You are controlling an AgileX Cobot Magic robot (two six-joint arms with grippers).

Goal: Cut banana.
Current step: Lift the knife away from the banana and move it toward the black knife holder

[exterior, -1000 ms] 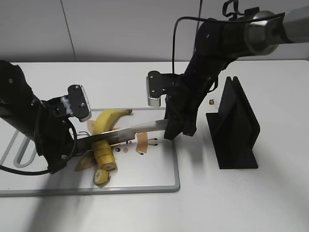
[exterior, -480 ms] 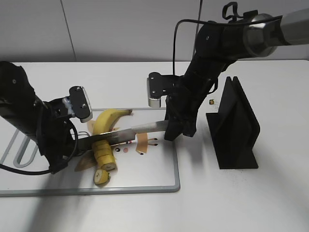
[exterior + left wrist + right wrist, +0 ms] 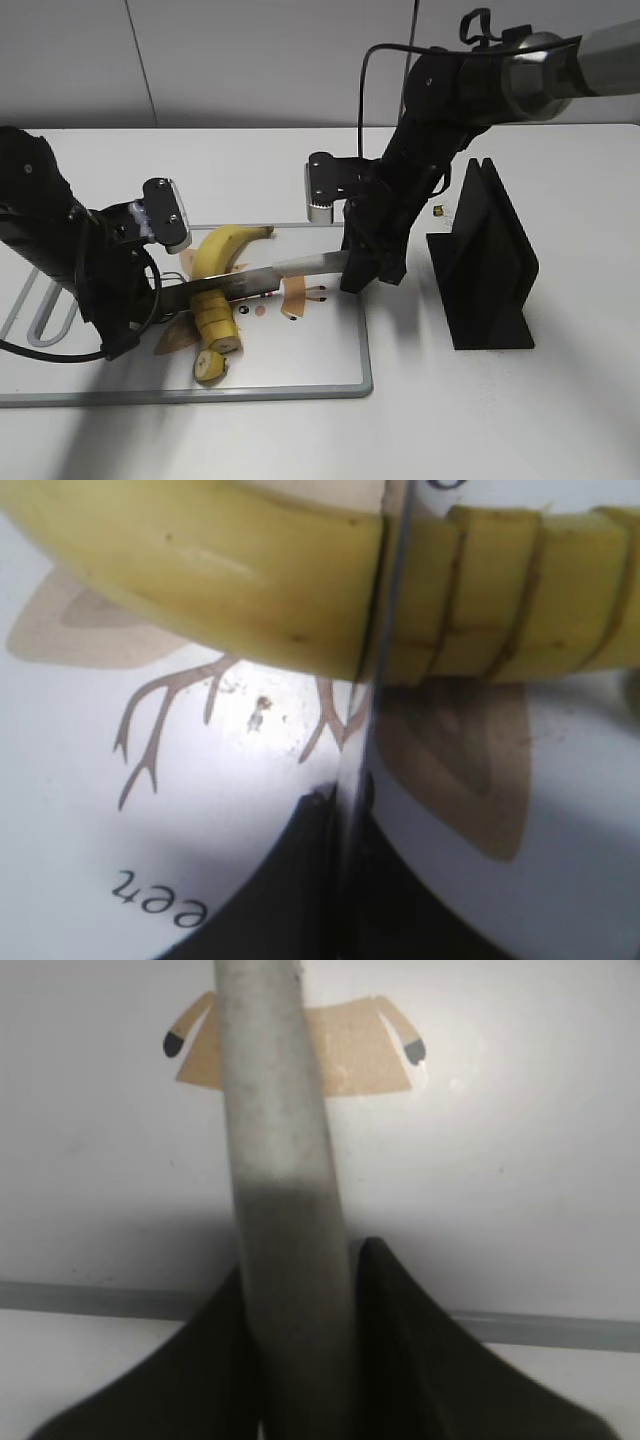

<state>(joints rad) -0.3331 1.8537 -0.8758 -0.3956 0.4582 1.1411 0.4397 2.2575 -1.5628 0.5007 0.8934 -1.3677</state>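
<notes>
Nearest the desk's front edge on the white deer-print cutting board (image 3: 300, 360) lie the cut slices of the curved yellow unpeeled banana (image 3: 212, 262), whose long axis runs from them back toward the far edge, dark stem tip pointing far-right. Over the last second we note almost no change: the long steel knife (image 3: 262, 275) remains sunk in the same cut, so this slice looks unfinished. The right gripper (image 3: 362, 268) stays clamped on the knife's handle; the left gripper's (image 3: 340, 880) jaws appear closed on the blade tip.
</notes>
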